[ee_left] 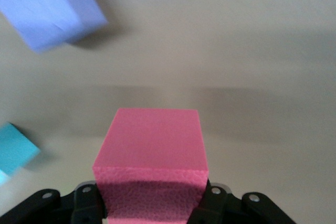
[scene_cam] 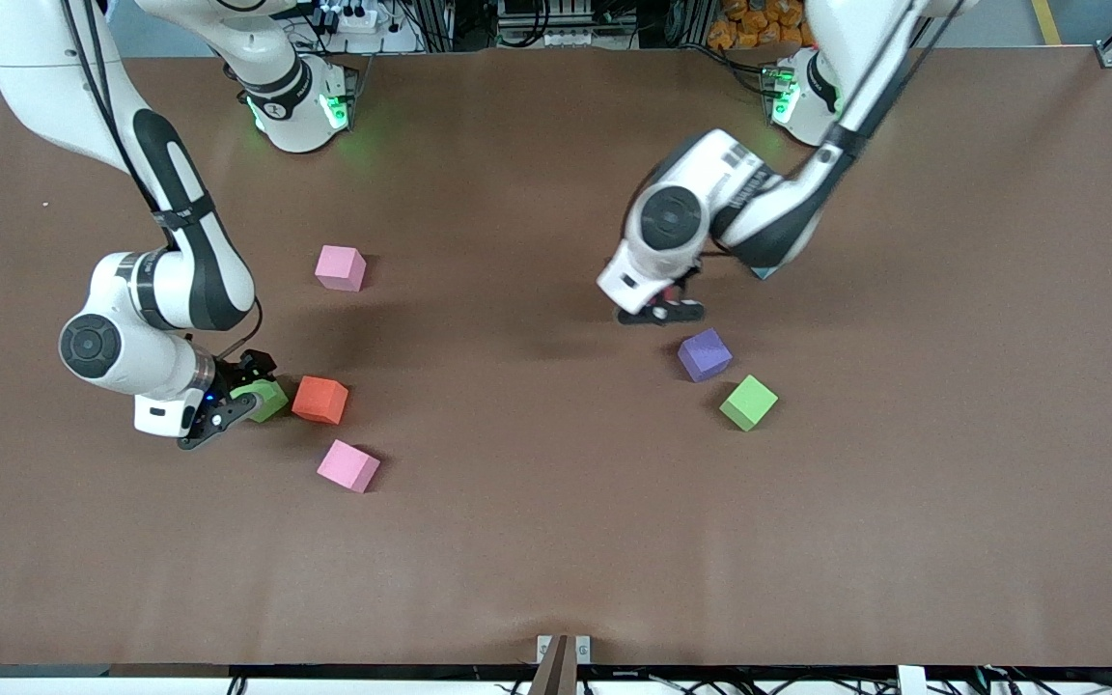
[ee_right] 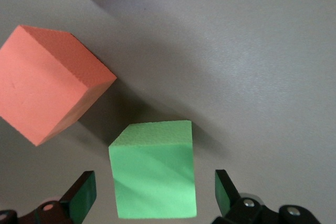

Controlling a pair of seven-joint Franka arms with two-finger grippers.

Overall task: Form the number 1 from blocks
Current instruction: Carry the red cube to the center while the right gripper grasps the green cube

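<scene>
My left gripper is shut on a pinkish-red block and hangs well above the table, close to the purple block. One green block lies just nearer the camera than the purple one. Toward the right arm's end, my right gripper is open, with one finger on each side of the other green block and a gap on both sides. Right beside that green block sits the orange block.
Two pink cubes lie near the right gripper: one farther from the camera than the orange block, one nearer. A light-blue cube sits under the left arm, mostly hidden in the front view.
</scene>
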